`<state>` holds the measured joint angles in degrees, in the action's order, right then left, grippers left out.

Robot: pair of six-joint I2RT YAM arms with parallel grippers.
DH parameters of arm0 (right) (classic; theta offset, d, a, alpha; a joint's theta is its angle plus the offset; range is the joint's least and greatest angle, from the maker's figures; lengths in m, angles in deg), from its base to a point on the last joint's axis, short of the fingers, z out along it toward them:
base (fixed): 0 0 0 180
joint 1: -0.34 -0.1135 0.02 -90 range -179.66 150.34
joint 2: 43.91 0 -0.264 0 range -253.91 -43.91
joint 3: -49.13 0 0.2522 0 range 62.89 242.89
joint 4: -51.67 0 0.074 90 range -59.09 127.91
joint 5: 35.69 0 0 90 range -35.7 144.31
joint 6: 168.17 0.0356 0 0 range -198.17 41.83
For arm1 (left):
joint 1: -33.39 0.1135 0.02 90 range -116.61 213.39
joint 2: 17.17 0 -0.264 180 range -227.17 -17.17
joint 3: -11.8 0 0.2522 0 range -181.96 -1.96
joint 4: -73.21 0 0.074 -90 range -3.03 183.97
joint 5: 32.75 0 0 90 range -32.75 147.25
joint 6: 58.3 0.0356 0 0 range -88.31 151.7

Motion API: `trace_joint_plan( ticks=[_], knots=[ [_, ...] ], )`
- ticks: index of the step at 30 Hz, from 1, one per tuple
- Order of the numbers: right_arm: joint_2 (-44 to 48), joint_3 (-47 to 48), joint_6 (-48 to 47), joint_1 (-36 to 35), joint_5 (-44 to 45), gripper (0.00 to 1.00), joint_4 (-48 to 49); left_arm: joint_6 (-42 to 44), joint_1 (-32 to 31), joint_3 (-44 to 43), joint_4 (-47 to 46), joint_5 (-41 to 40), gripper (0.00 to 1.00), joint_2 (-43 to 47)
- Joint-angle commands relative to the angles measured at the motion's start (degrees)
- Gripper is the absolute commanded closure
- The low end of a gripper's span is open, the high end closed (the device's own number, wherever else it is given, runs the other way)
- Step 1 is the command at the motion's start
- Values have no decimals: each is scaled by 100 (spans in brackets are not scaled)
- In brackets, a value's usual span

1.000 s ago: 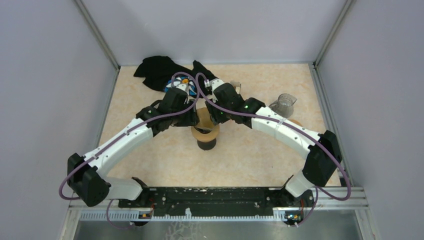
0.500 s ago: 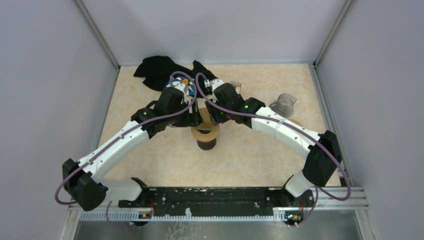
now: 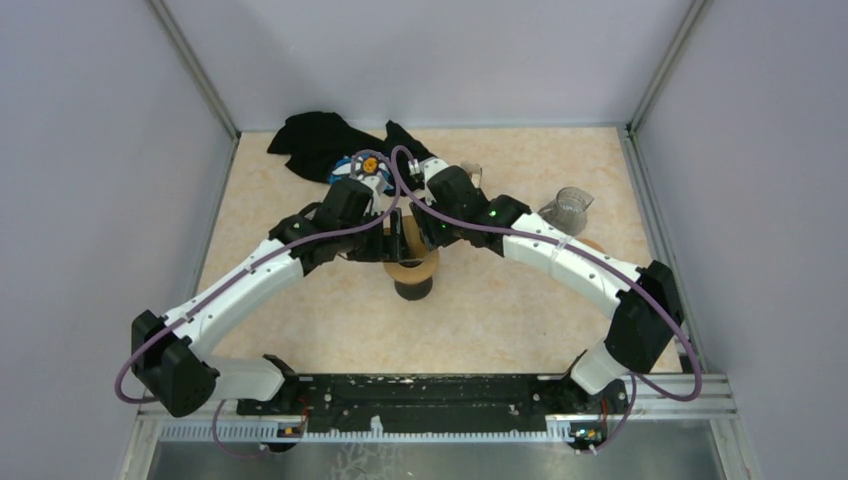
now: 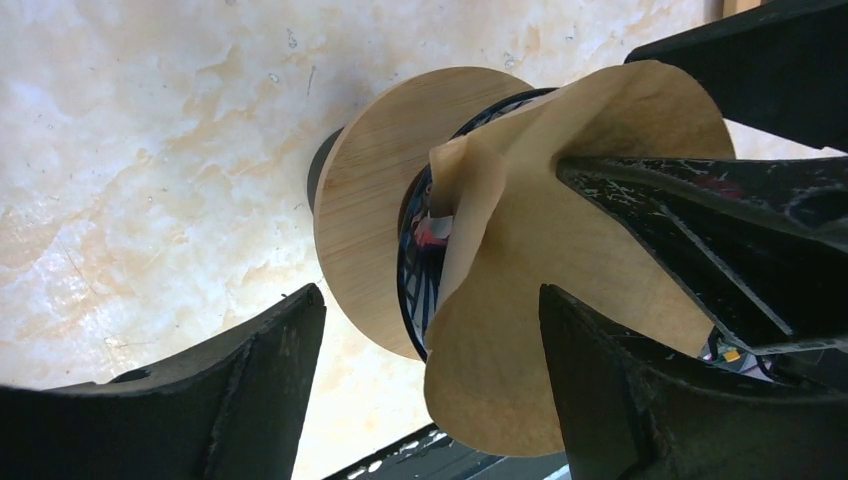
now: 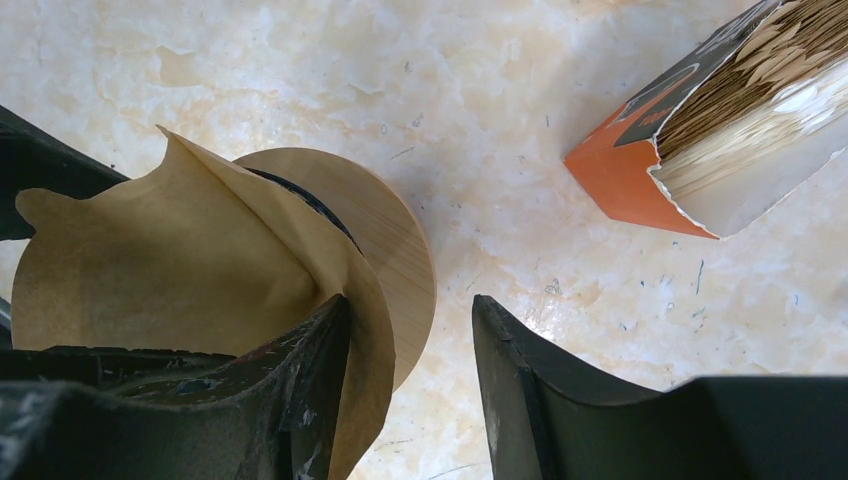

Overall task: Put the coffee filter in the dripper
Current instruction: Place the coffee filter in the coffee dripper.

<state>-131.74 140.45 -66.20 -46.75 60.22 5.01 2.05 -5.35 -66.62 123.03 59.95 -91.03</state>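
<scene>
One coffee filter (image 4: pixel 500 300) sits narrow end down in the dripper (image 4: pixel 365 240), mouth upward.

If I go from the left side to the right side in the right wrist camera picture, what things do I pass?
brown paper coffee filter → wooden dripper ring → orange box of filters

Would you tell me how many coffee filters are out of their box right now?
1: a brown filter sitting partly in the dripper with the wooden collar. More are stacked in the orange box, too tightly packed to count.
</scene>
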Motion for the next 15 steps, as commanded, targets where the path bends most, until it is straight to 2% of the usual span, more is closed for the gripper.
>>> trace_joint_plan(
  ticks=[1, 15],
  knots=[
    [109, 182, -53, -11, -13, 51, 133, 213, -2, -12, 211, 115, 16, -85],
    [64, 182, -45, -11, -20, 51, 135, 389, -2, -216, 410, -132, 17, -315]
  ],
)
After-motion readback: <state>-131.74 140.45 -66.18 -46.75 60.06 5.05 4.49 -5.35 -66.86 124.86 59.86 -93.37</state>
